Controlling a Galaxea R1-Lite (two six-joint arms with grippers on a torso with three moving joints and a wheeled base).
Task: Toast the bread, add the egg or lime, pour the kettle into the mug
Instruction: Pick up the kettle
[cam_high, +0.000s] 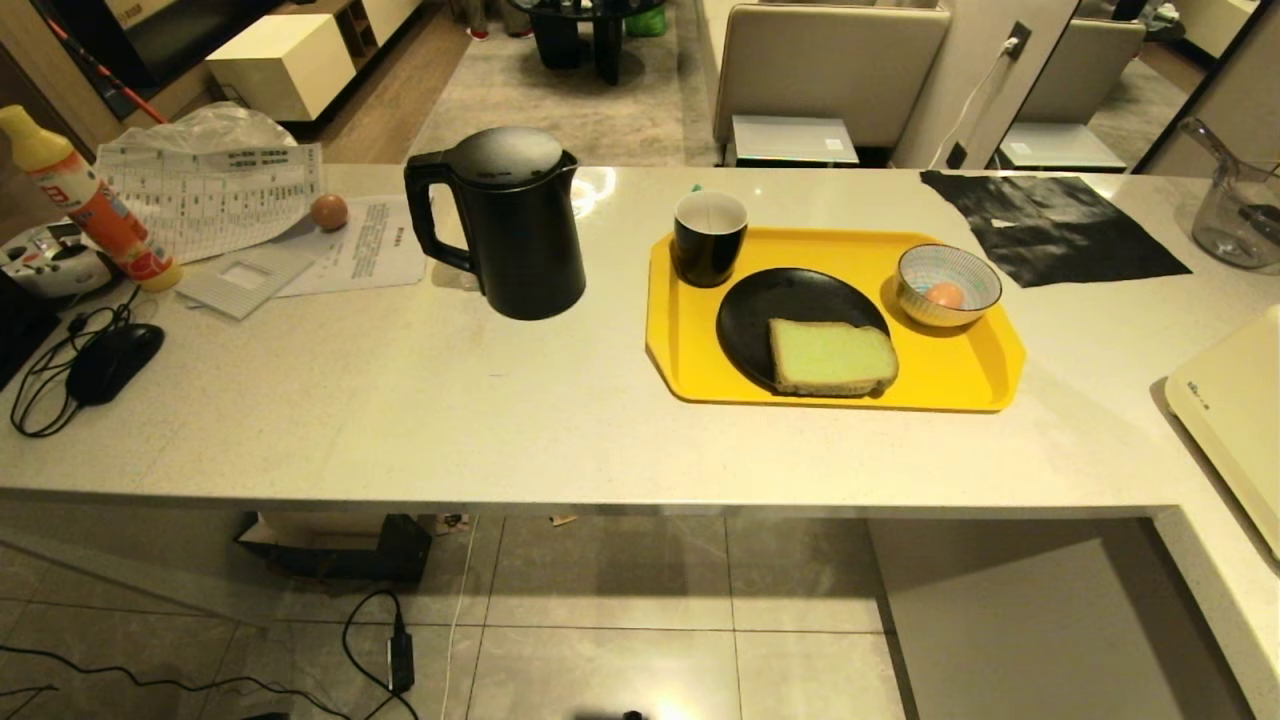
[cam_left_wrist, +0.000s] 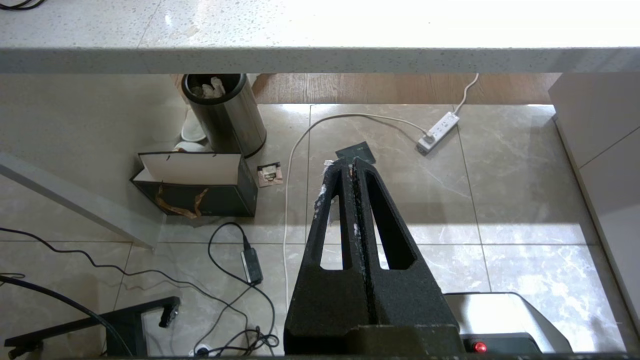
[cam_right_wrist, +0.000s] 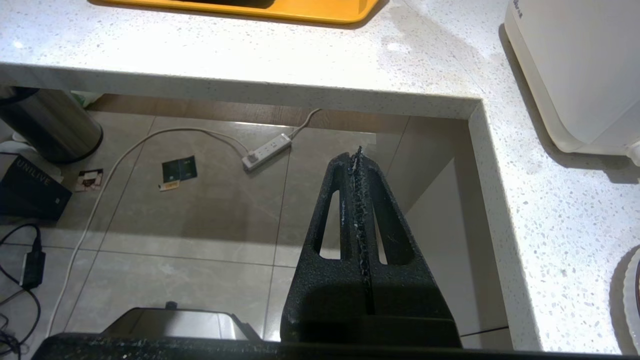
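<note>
A broad bare stretch of counter lies along the near edge, open to a hand from six o'clock. The kettle stands upright at about eleven o'clock of the scene's centre, its loop handle turned toward nine, with papers and a loose egg crowding that side. A free lane runs between kettle and yellow tray. On the tray, the mug blocks the far corner at ten o'clock, the striped bowl the two o'clock corner (an egg inside it), and the bread lies at six. A cream appliance closes the three o'clock side.
</note>
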